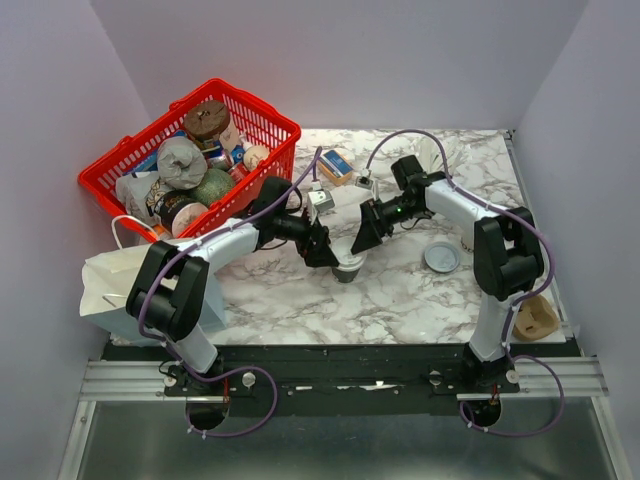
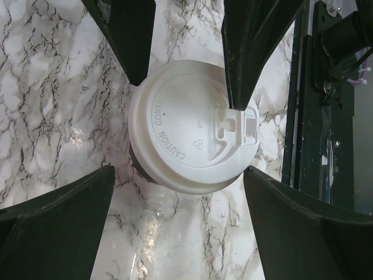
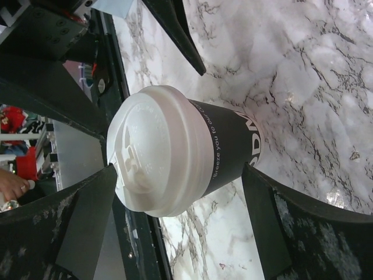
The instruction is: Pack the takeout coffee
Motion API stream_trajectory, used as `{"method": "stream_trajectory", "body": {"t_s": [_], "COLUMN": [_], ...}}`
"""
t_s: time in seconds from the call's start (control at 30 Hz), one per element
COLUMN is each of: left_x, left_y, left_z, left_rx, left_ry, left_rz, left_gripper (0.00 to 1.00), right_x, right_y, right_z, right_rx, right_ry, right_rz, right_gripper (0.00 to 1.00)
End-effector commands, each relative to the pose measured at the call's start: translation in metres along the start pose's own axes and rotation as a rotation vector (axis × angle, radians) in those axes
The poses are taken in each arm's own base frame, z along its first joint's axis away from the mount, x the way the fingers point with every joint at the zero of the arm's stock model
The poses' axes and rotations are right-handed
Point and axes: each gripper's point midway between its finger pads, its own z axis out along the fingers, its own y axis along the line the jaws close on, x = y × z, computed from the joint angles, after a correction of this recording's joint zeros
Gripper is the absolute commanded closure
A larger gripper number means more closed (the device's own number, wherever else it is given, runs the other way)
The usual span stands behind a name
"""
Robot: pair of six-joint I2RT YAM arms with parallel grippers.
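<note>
The takeout coffee (image 1: 349,267), dark grey with a white lid, stands upright on the marble table near the middle front. Both grippers meet over it. My left gripper (image 1: 328,256) comes from the left, open, its fingertips flanking the near edge of the lid (image 2: 186,125). My right gripper (image 1: 362,243) comes from the right, open. In the right wrist view its tips sit beside the cup (image 3: 227,146), one at the lid's top rim, one by the body's lower part. In the left wrist view, one right finger (image 2: 250,52) overlaps the lid near the sip tab.
A red basket (image 1: 268,112) full of items stands at the back left. A white paper bag (image 1: 108,285) lies at the front left. A loose lid disc (image 1: 441,257) lies to the right. A small box (image 1: 337,165) sits behind the grippers. A beige object (image 1: 535,318) is at the front right.
</note>
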Motion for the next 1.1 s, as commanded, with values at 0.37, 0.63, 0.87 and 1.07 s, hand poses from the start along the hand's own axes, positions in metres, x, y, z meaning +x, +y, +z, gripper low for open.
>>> {"method": "stream_trajectory", "body": {"t_s": [0.37, 0.63, 0.87, 1.07], "left_x": [0.010, -0.010, -0.035, -0.045], "left_y": [-0.001, -0.008, -0.005, 0.014], "left_z": [-0.012, -0.027, -0.032, -0.026], "left_rx": [-0.025, -0.032, -0.066, -0.133], "left_ry": [0.060, 0.004, -0.091, -0.152], "left_rz": [0.018, 0.003, -0.053, -0.125], "left_gripper": [0.01, 0.02, 0.01, 0.02], "right_x": [0.020, 0.013, 0.004, -0.003], "right_y": [-0.015, -0.009, 0.001, 0.004], "right_z": [0.009, 0.011, 0.005, -0.001], "right_rx": [0.028, -0.008, -0.016, 0.004], "right_ry": [0.014, -0.025, -0.040, -0.039], "right_rz": [0.141, 0.132, 0.081, 0.027], "right_gripper": [0.26, 0.29, 0.10, 0.00]}}
